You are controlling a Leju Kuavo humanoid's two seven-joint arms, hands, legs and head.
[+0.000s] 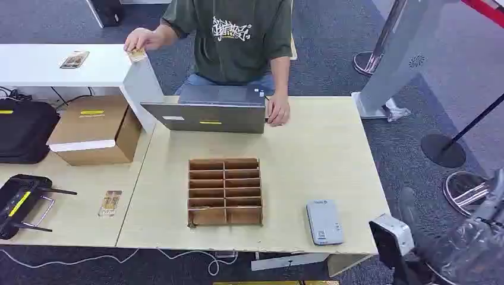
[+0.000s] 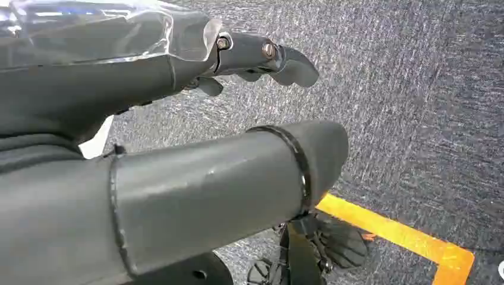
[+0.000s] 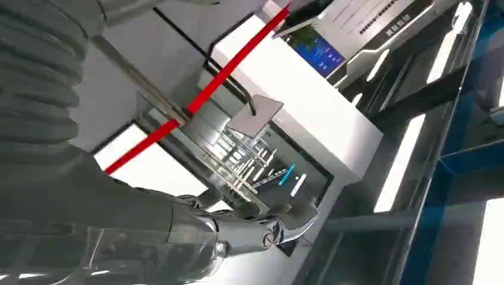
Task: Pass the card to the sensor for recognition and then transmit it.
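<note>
Table [image 1: 309,148]; card [image 1: 110,203] far from right robot hand [image 1: 475,237]

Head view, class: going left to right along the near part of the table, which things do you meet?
Black device → card → cardboard organiser → grey sensor.

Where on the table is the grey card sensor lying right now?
In the head view, the grey sensor lies flat near the front edge of the table, on the robot's right, just right of the cardboard compartment tray.
</note>
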